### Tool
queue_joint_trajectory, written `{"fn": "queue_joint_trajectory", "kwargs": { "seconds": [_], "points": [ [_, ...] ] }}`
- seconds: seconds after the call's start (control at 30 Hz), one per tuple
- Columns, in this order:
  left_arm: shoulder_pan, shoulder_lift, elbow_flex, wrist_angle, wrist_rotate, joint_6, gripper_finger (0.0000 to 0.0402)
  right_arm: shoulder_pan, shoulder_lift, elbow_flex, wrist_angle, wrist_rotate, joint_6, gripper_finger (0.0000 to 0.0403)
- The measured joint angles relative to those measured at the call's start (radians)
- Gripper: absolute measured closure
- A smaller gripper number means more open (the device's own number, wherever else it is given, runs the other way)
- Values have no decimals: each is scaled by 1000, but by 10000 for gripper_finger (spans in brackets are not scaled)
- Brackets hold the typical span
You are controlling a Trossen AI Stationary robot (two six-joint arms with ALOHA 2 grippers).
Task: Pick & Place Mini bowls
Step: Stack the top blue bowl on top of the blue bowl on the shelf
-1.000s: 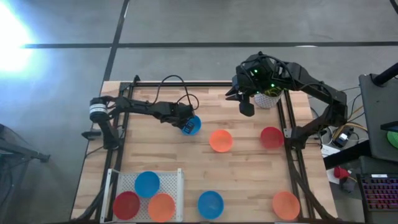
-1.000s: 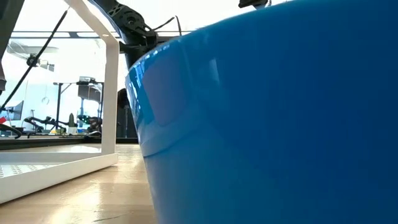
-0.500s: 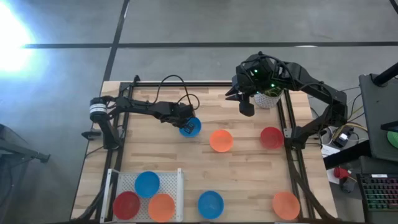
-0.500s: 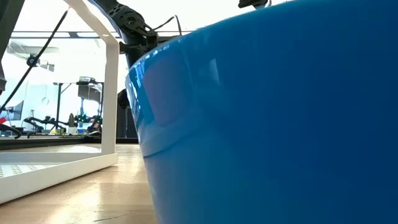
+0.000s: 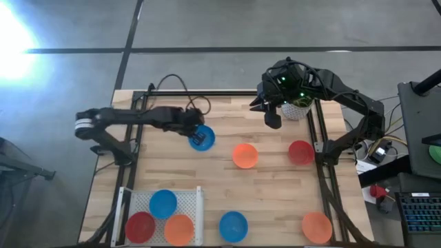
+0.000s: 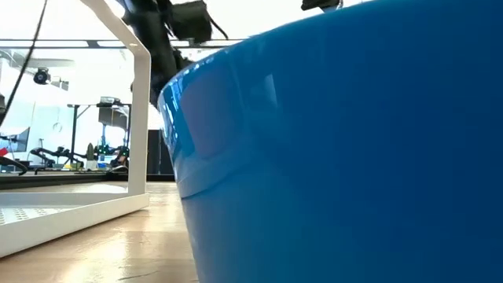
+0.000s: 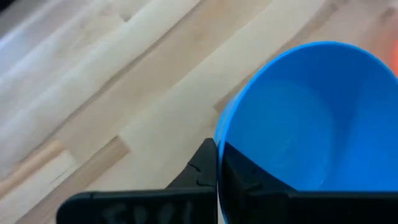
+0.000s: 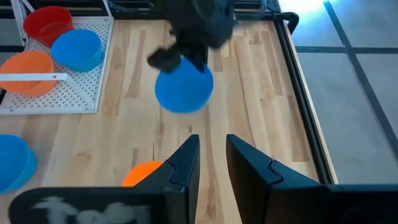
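Pale wooden planks of the table [image 5: 275,186] fill the middle of the high view. Left of centre, the left gripper [image 5: 195,133] is clenched on the rim of a blue mini bowl [image 5: 203,138]. The right gripper [image 5: 272,118] hangs at upper right, fingers slightly parted and holding nothing. Three more bowls sit in the white tray [image 5: 196,201] at lower left.

Gripping one mini bowl [image 5: 202,138] by its rim in the left gripper [image 5: 193,133] over the table's [image 5: 275,193] middle-left. Sitting inside the rack [image 5: 195,200] at the near left corner: three bowls [image 5: 163,203]. Hanging at the far right beside the plant pot [image 5: 298,109]: the right gripper [image 5: 273,118].
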Motion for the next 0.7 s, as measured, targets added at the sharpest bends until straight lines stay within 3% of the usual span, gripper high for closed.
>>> {"fn": "queue_joint_trajectory", "kwargs": {
  "seconds": [0.33,0.7],
  "points": [
    [-66,-289,0,-240,5,97,401,0,0,0,0,0,12,333],
    [-209,-423,-17,-443,97,114,401,0,0,0,0,0,4,333]
  ]
}}
